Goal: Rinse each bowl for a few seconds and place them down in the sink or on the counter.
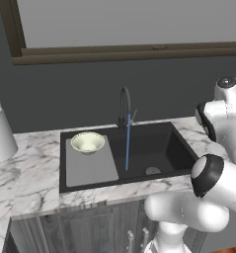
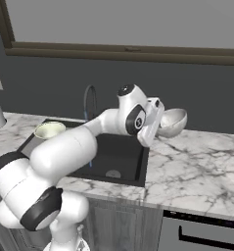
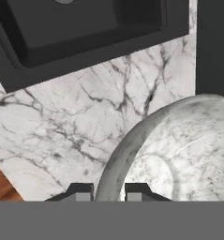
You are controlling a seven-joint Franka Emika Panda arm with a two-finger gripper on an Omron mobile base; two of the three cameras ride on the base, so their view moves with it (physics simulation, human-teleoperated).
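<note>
Tool (image 3: 108, 193) is clenching the rim of a marbled grey-white bowl (image 2: 171, 122), one fingertip (image 3: 82, 192) outside the wall, the other inside. Bowl is hanging in the air, tipped on its side, above the table (image 2: 201, 162) to the right of the sink (image 1: 164, 148), close to the basin's far edge in the right base view. Second bowl (image 1: 88, 142), pale cream w/ greenish tint, is sitting upright on the grey drainboard panel (image 1: 92, 168) at the sink's left end.

Handling, as a judgement: bowl looks rigid, ceramic-like, prob. light enough for a rim pinch but likely slick when wet & breakable if dropped on stone. A rim hold is the sensible place, thin edge, both pads getting purchase; the grip is off-centre though, so the bowl may be wanting to swing or rotate. Setting down should be going slow, base first.

Around: faucet (image 1: 124, 106) is running, thin blue stream (image 1: 128, 143) falling into the basin near the drain (image 1: 152, 171). White cylinder (image 1: 1, 133) is standing at the far left of the table, clear of the work. Faucet neck & the sink's raised edge are the things most likely getting in the way on any path to the water. Table under the held bowl is bare marble.
</note>
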